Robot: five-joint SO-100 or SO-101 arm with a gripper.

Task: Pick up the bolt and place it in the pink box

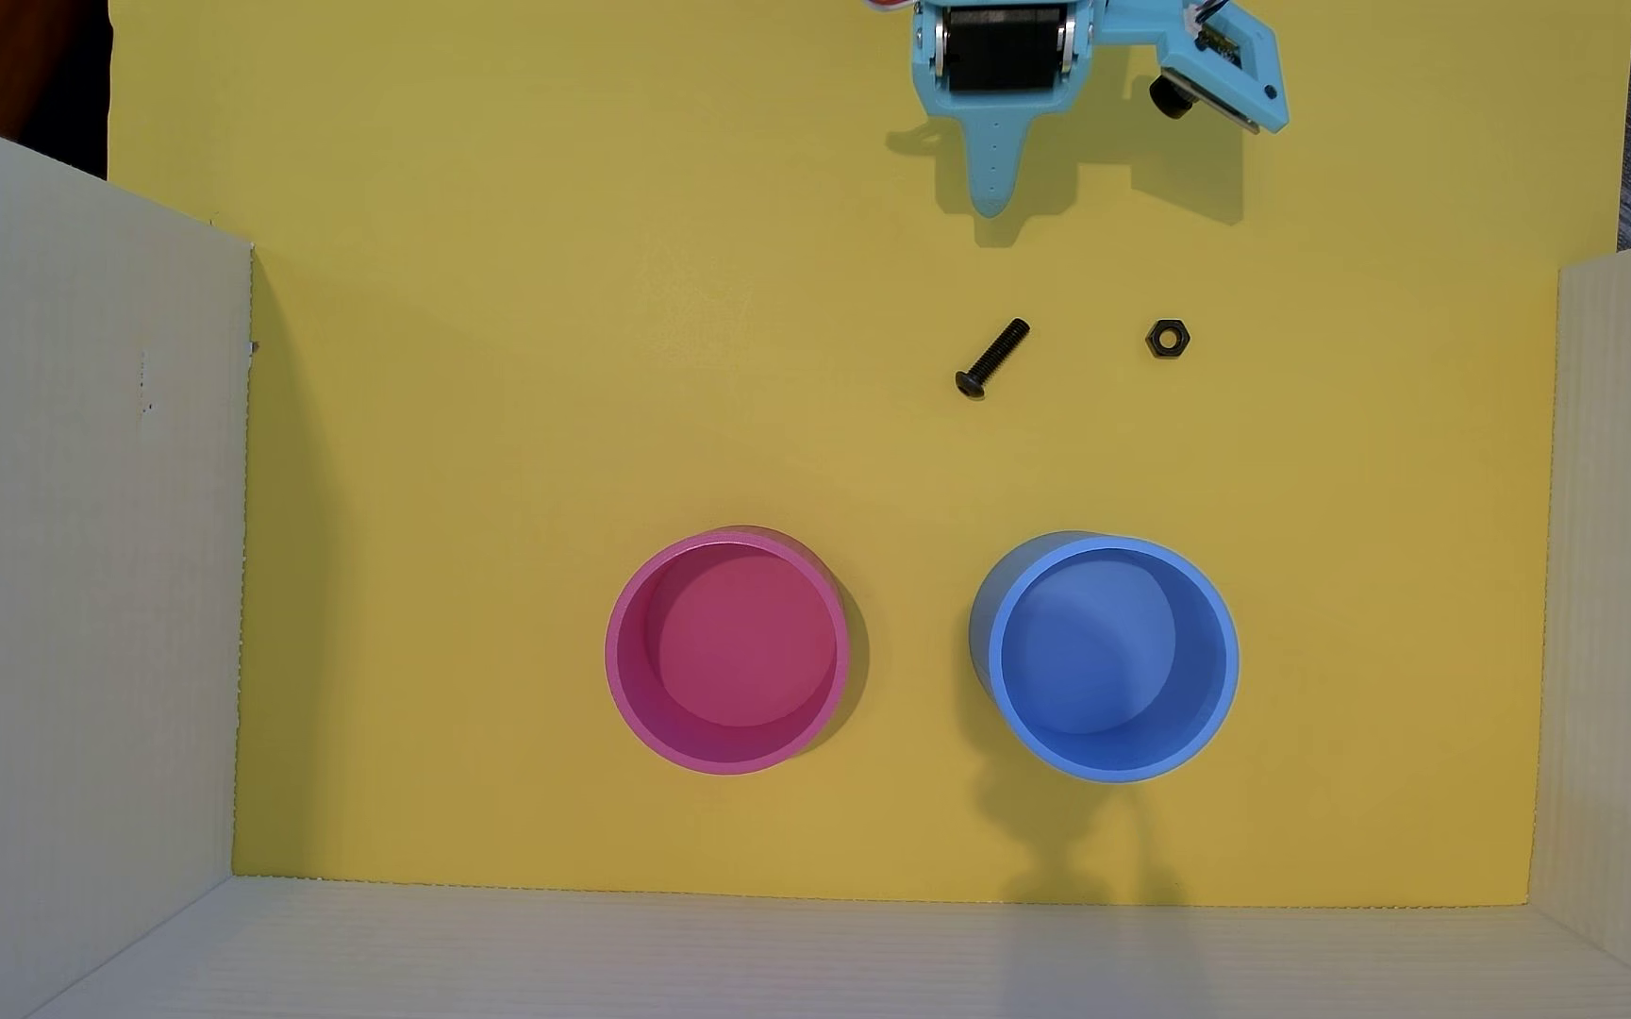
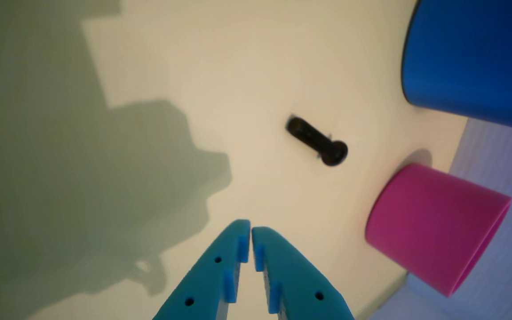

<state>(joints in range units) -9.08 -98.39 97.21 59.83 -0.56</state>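
Note:
The bolt (image 1: 992,358) is a small black screw lying flat on the yellow floor, head toward the cups. In the wrist view the bolt (image 2: 317,141) lies up and right of the fingertips. The pink box (image 1: 728,652) is a round open cup standing upright and empty, below and left of the bolt; it also shows in the wrist view (image 2: 433,226) at the right. My light-blue gripper (image 1: 990,201) hangs at the top of the overhead view, above the bolt and apart from it. In the wrist view the gripper (image 2: 251,229) is shut and holds nothing.
A blue round cup (image 1: 1110,656) stands right of the pink one; in the wrist view it (image 2: 473,58) is at the top right. A small black hex nut (image 1: 1167,338) lies right of the bolt. White corrugated walls (image 1: 76,588) enclose the yellow floor (image 1: 497,412) on three sides.

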